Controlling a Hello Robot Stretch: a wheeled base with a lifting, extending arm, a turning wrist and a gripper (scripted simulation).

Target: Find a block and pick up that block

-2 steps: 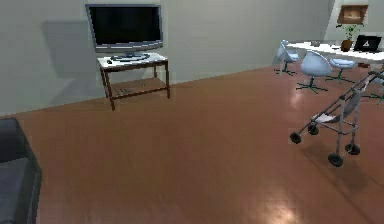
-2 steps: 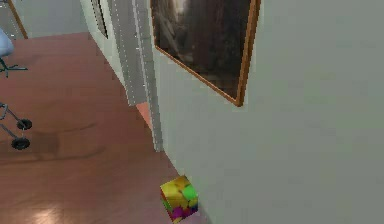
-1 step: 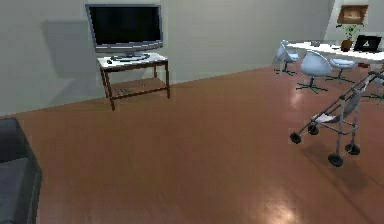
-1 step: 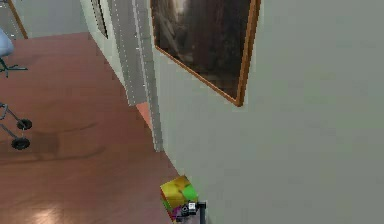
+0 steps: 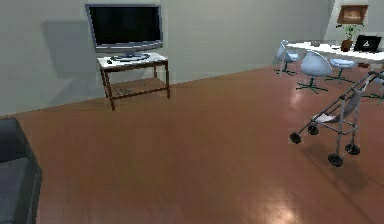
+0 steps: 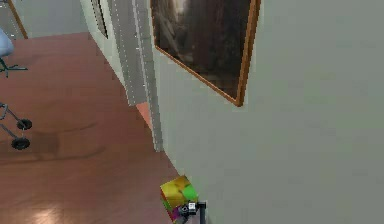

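a reddish-brown wood floor (image 5: 200, 150) runs through the room, glossy, with a pale sheen near the forward view's bottom edge. a plain grey-green far wall (image 5: 230, 35) closes it off. in the arm side view a pale near wall (image 6: 300, 140) stands close by. on it hangs a large dark painting (image 6: 205, 40) in a brown frame, with a grey door frame (image 6: 135, 55) to its left. a dark sofa (image 5: 15, 180) cuts into the forward view's bottom left corner. against the far wall a black tv (image 5: 124, 27) sits on a small stand (image 5: 133, 75) with a white top and brown legs. at the forward view's right a white table (image 5: 315, 46) carries a laptop (image 5: 367, 44) and a potted plant (image 5: 348, 36), with pale blue chairs (image 5: 318, 66) around it. nearer, a grey wheeled walker (image 5: 335, 118) stands on bare floor. the block (image 6: 176, 193), a cube in yellow, green, red and purple, lies on the floor at the foot of the near wall, by the arm side view's bottom edge. the jaws show just right of it. i cannot tell whether they touch it, whether they hold anything, or how they stand.
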